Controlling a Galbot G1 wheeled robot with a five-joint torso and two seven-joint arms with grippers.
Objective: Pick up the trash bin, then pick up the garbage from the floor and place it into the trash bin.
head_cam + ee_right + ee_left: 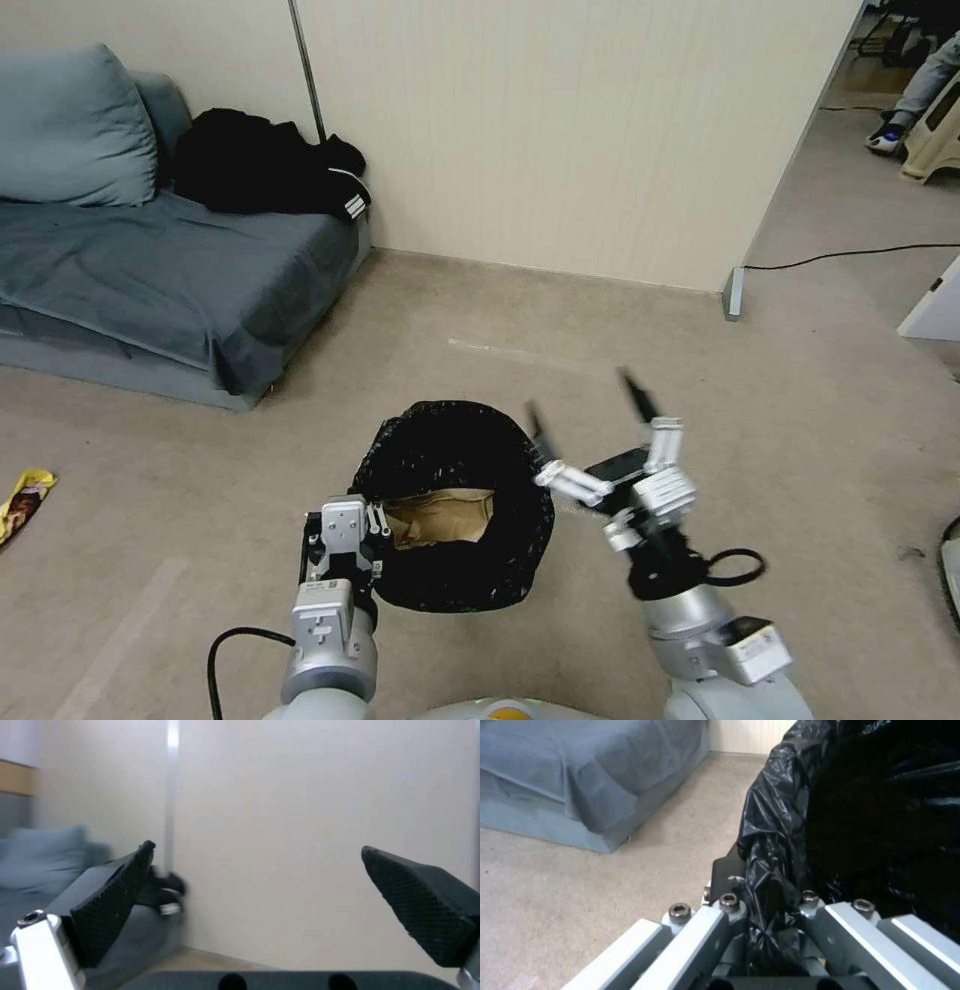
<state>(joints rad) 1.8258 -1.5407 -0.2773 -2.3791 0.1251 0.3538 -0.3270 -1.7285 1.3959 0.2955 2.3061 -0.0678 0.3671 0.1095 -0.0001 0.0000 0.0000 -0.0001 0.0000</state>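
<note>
- The trash bin (455, 505) hangs above the floor in front of the robot, held at its near-left rim by the left gripper (345, 530), whose fingers are clamped on the black liner (780, 877).
- The right gripper (590, 415) is raised just beside the bin's right rim, tilted up toward the wall, fingers spread wide with nothing between them.
- The floor (560, 330) is beige carpet with faint pale tape lines; a grey-blue sofa (150, 280) stands on the left with dark clothing (265, 165) on it, and a cream partition wall (560, 130) rises behind.
- Inside the bin lies a brown paper bag (440, 517).
- A yellow snack wrapper (25, 500) lies on the carpet at far left, well apart from the bin.
</note>
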